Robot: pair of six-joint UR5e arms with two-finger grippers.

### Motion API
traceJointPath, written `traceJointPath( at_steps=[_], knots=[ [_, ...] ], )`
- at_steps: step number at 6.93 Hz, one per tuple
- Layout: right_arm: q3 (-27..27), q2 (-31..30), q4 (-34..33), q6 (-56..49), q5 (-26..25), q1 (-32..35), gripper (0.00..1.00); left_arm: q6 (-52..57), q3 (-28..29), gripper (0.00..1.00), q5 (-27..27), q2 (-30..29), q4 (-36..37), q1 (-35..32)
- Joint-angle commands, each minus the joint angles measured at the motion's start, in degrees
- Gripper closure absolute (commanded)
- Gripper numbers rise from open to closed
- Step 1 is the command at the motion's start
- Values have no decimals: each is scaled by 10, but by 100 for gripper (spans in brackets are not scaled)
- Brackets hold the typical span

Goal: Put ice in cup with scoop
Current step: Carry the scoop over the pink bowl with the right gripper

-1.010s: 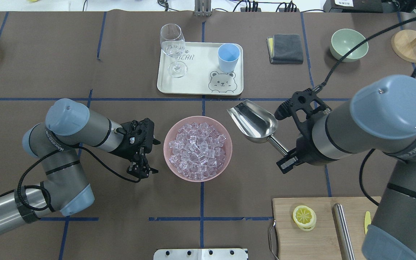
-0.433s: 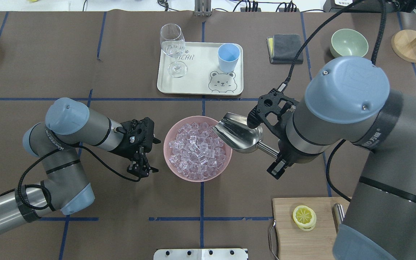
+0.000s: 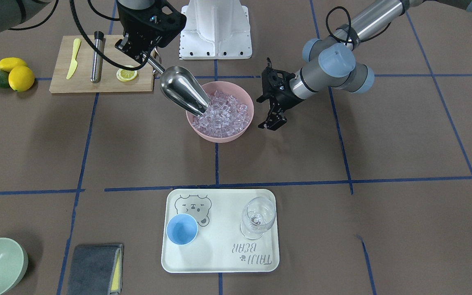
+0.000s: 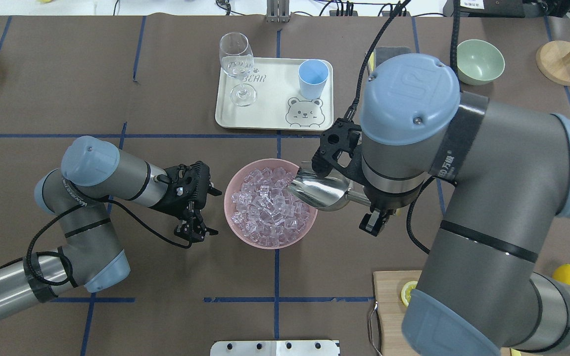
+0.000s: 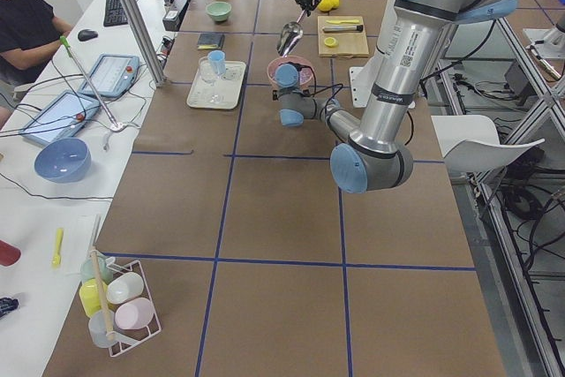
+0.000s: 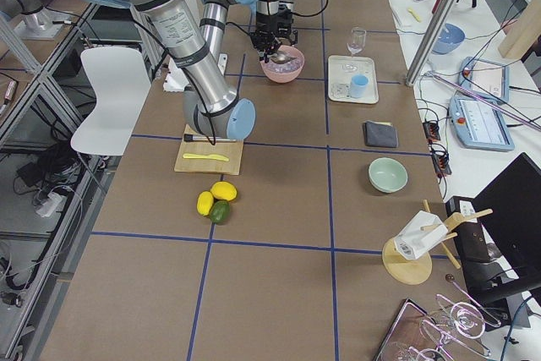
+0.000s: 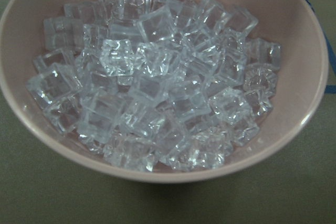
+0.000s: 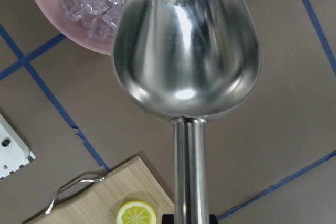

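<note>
- The ice (image 3: 223, 110) is heaped in the pink bowl (image 3: 219, 137) at the centre of the front-facing view. None of it is in the scoop (image 3: 180, 92) yet; the trough looks bare in the right wrist view.
- The scoop's lip is tilted down above the pile at the bowl's left side. If I push hard, cubes may hop over the far rim.
- The right gripper (image 3: 145, 54) is clamped on the thin rod handle. The rod could twist in the grip under load and dump the ice.
- Nothing holds the bowl. The left gripper (image 3: 272, 122) hangs just beside it with fingers parted, gripping nothing, so a push from the scoop could slide the bowl.
- The cup (image 3: 182, 229) is on the tray (image 3: 219, 262) at lower centre, well apart from the bowl. Its mouth looks narrow next to the scoop, so I expect some cubes to miss on the pour.
- The wine glass (image 3: 257, 217) is on the same tray, and a wide swing could knock it.
</note>
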Motion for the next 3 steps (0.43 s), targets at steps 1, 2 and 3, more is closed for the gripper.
traceJointPath(
  at_steps=[1, 2, 3],
  knots=[
    [-52, 71, -85, -63, -42, 0, 100, -2, 10, 0, 0, -1, -1, 0],
    [-85, 97, -97, -87, -51, 0, 100, -2, 11, 0, 0, -1, -1, 0],
    [-104, 101, -99, -111, -59, -2, 100, -6, 13, 0, 0, -2, -1, 1]
  ],
)
